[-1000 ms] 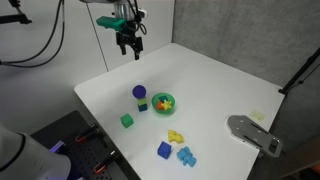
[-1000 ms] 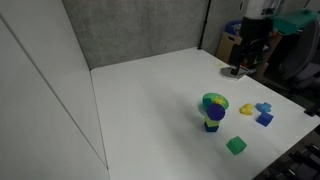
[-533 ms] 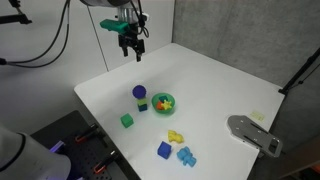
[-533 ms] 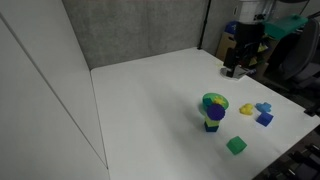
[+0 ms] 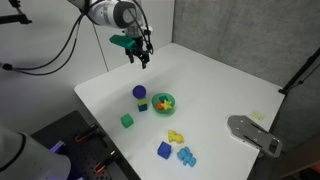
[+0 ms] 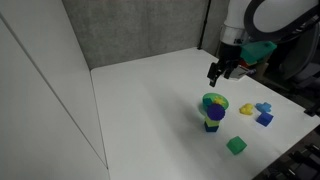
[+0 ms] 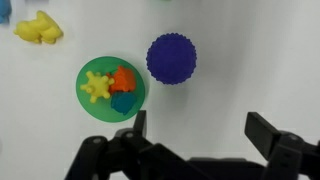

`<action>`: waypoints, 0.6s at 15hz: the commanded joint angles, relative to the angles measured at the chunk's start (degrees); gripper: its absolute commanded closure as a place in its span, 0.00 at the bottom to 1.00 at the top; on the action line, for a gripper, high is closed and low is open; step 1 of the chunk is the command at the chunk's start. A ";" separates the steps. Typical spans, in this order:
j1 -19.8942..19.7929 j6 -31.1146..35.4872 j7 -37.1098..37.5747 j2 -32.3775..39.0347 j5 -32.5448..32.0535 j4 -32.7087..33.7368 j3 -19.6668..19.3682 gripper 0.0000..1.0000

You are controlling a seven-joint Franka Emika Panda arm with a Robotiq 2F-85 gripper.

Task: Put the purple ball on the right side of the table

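Note:
The purple ball sits on a small block on the white table, beside the green bowl. It also shows in the other exterior view and in the wrist view. My gripper hangs open and empty above the table, behind the ball and well apart from it, as seen in both exterior views. In the wrist view its two fingers are spread wide, with only bare table between them.
The green bowl holds small coloured toys. A green cube, a blue cube, a yellow toy and light blue pieces lie near the front. A grey metal plate lies at one table edge.
The gripper has moved down and towards the ball and the bowl, still open. The toys have not moved.

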 commanded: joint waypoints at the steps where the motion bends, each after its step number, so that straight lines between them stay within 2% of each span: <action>1: 1.21 4.30 1.21 3.55 -0.28 -0.21 -1.42 0.00; 5: 2.69 5.16 8.81 7.43 -0.32 -0.22 -3.27 0.00; 9: 6.30 4.64 22.95 8.45 -2.78 -0.59 -6.70 0.00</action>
